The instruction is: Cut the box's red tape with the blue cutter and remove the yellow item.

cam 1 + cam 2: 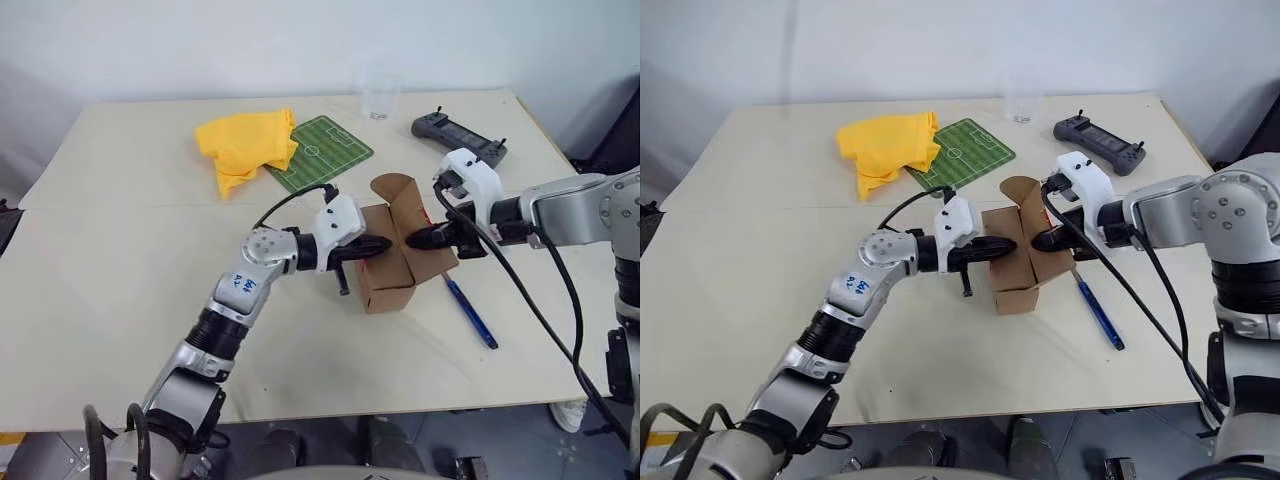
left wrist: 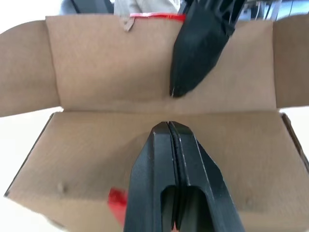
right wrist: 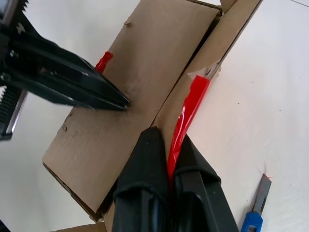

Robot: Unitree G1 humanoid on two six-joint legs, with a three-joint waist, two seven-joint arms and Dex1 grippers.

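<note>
The brown box (image 1: 385, 285) stands mid-table with its lid flap (image 1: 395, 190) raised. My right gripper (image 3: 161, 137) is shut on that flap's edge, and a strip of the red tape (image 3: 190, 104) runs between its fingers. Another bit of red tape (image 2: 116, 198) sticks to the box's left side. My left gripper (image 2: 168, 126) is shut, its tip over the inner cardboard panel, close to the right gripper (image 1: 412, 240). The blue cutter (image 1: 470, 312) lies on the table just right of the box. The yellow item is hidden.
A big yellow cloth (image 1: 245, 145) lies at the back left beside a green football-pitch mat (image 1: 320, 150). A clear cup (image 1: 380, 100) and a dark controller (image 1: 458, 135) sit at the back right. The table's front edge (image 1: 400, 405) is near.
</note>
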